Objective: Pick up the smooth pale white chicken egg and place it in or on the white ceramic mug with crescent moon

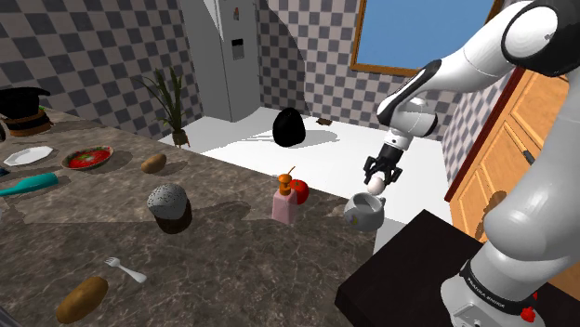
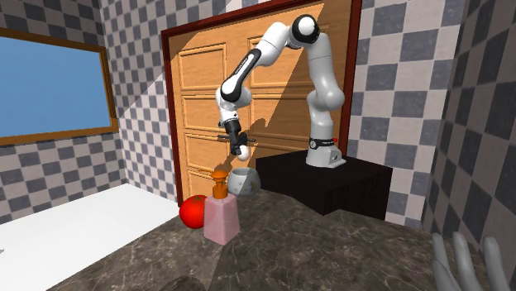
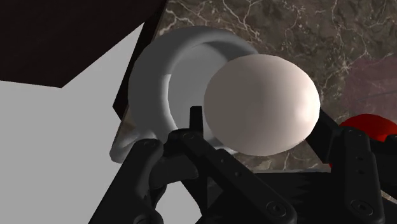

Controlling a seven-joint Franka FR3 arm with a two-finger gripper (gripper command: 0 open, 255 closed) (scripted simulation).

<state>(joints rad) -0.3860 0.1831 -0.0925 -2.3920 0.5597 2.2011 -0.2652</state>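
The gripper (image 1: 378, 178) is clasping the pale egg (image 3: 261, 105) across its middle and holding it just above the white mug (image 1: 361, 215), at the shoulder view's right, near the stand (image 1: 409, 265). The egg is likely light, smooth, slippery and fragile, so a gentle hold across its widest part is advisable.

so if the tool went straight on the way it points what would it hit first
Probably the white mug: the tool, shut on the egg, points down at its open mouth, though depth is unclear.
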